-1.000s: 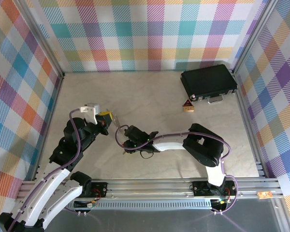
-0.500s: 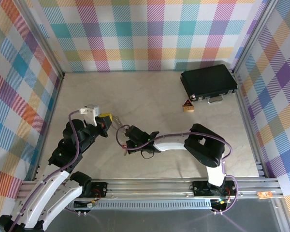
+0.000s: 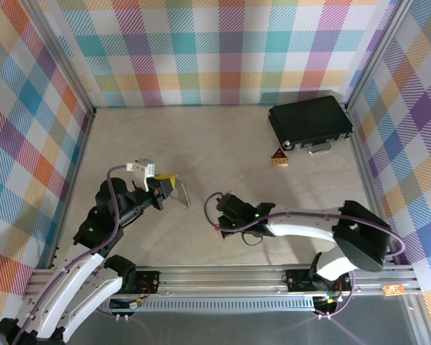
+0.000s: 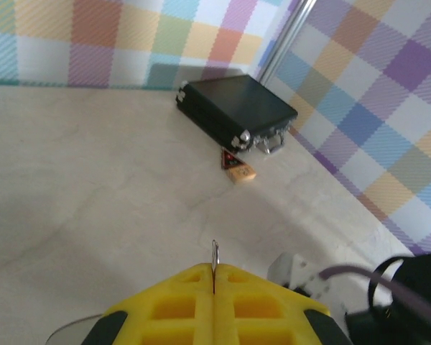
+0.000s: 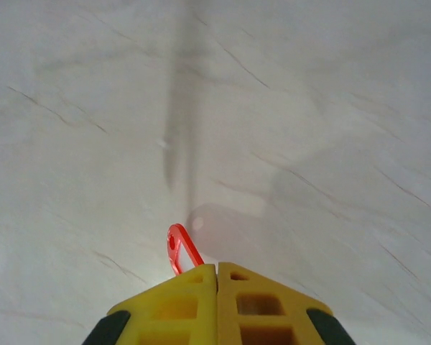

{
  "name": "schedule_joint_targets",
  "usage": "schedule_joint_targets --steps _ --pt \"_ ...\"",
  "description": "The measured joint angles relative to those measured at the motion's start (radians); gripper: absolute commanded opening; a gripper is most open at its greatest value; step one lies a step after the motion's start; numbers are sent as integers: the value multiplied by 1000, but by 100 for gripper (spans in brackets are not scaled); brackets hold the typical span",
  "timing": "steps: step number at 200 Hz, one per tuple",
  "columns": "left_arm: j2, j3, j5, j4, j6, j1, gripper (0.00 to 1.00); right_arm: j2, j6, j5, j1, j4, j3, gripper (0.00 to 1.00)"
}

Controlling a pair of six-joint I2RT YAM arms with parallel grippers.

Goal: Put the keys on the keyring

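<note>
My left gripper (image 3: 169,184) is shut on the keyring (image 3: 181,192), a thin silvery loop that sticks out to the right of its yellow fingers. In the left wrist view the keyring (image 4: 214,257) shows edge-on, poking up from between the closed fingertips (image 4: 194,284) of the left gripper (image 4: 214,279). My right gripper (image 3: 218,207) hovers low over the table, a short way right of the keyring. In the right wrist view the right gripper (image 5: 217,273) is shut on the key tag; the tag's red end with its white label juts out from the fingers.
A black case (image 3: 310,122) lies at the back right corner, also seen as the black case (image 4: 235,108). A small orange-brown triangular block (image 3: 279,158) sits just in front of it. Checked walls enclose the table (image 3: 223,144) on three sides.
The right gripper closed on the key tag and drew back to the right, away from the left gripper. The left gripper shifted slightly right and nearer with the keyring.
</note>
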Motion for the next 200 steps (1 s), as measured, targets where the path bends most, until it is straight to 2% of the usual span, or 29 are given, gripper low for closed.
schedule_joint_targets --steps 24,49,89,127,170,200 --pt "13 -28 8 -1 1 -60 0 -109 -1 0 -45 -85 -77 4" --pt "35 -36 19 0 4 -121 0 -159 -3 -25 -85 -106 -124 3" --pt "76 -36 26 2 21 -240 0 -144 -16 -59 -122 -100 -148 5" --pt "103 -36 26 17 35 -328 0 -100 -27 -81 -126 -96 -148 10" --pt "109 -37 26 36 49 -352 0 -182 -25 -74 -140 -149 -148 32" --pt "107 -53 25 38 50 -353 0 -254 -24 -71 -179 -208 -148 43"
